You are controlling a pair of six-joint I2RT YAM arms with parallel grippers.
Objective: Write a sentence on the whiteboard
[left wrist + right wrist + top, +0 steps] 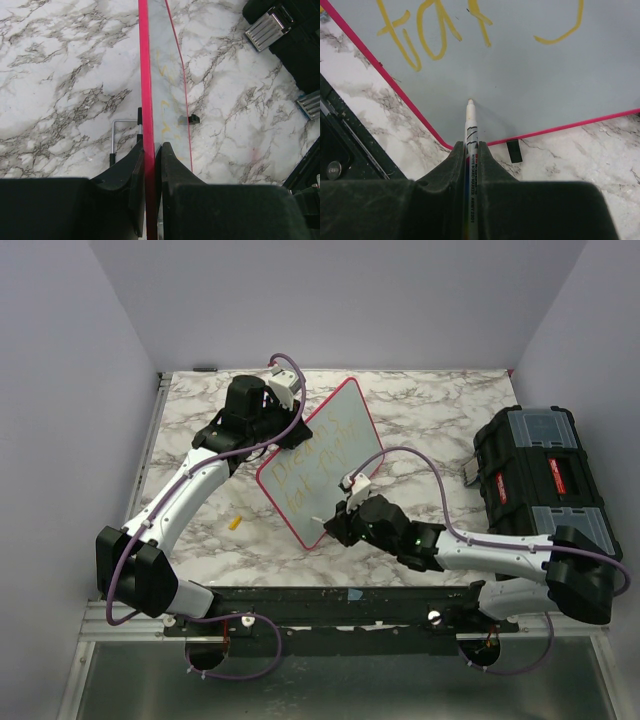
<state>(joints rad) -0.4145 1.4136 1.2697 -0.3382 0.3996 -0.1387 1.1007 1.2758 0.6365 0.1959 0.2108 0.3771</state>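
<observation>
The whiteboard (330,430) stands tilted on the marble table, its red-pink rim (145,75) running edge-on through the left wrist view. My left gripper (282,438) (150,152) is shut on that rim at the board's upper left edge. The sentence (310,472), in yellow handwriting, fills two lines; a few of its letters (422,35) show in the right wrist view. My right gripper (345,508) (471,147) is shut on a white board marker (471,131). The marker's tip (469,102) sits at the bare white face (530,75) below the lettering, near the lower corner; contact is unclear.
A black toolbox (540,475) (295,35) lies at the right of the table. A small yellow cap (235,523) rests on the marble left of the board. Black clips (514,150) (189,119) and a wire stand (115,137) sit at the board's lower edge.
</observation>
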